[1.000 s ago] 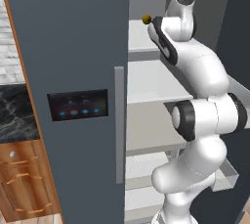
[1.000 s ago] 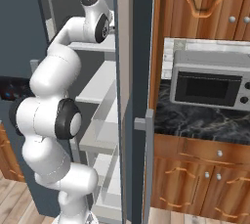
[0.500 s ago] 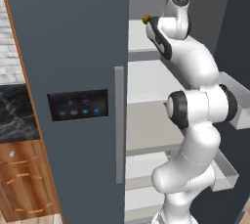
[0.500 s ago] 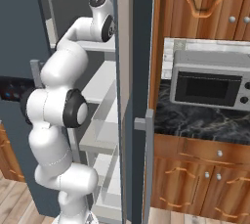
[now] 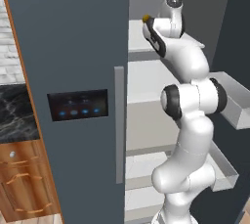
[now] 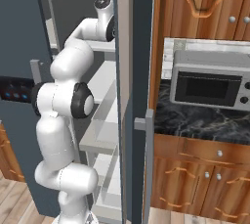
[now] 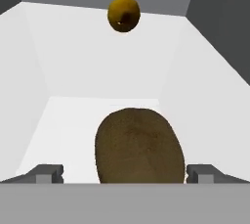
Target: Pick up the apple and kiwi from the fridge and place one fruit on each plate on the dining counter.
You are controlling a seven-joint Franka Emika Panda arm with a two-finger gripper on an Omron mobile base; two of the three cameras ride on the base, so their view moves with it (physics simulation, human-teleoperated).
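Brown fuzzy thing up close: that's the kiwi (image 7: 139,145), sitting on a pale upper shelf (image 7: 73,125) inside the fridge (image 5: 68,47), low in the middle of my hand view.

Step I'm on: the grab. My arm is reaching up and deep into the open fridge, and my hand (image 7: 125,174) is lined up on the kiwi, which sits between my two fingertips (image 7: 46,173).

Hand state: spread as wide as it goes, not gripping anything. I can see a bit of gap between each tip and the kiwi's sides, so no contact as far as I can tell.

Other stuff on the shelf: a small yellow-orange round fruit (image 7: 123,13) further back near the rear wall, well apart from the kiwi. Not red, so I wouldn't call it the apple. Leaving it alone.

Next move, my guess: nudge forward a touch so the tips sit at the kiwi's widest part, then close on it. It's rounded and dull-skinned, so I reckon it could roll or squirt out if I pinch off-centre.

After that: back out without clipping the shelf edges or the door bins (image 5: 234,105), then head for a plate on the dining worktop.

Still to do: pretty much everything, since no fruit is in my grip yet.
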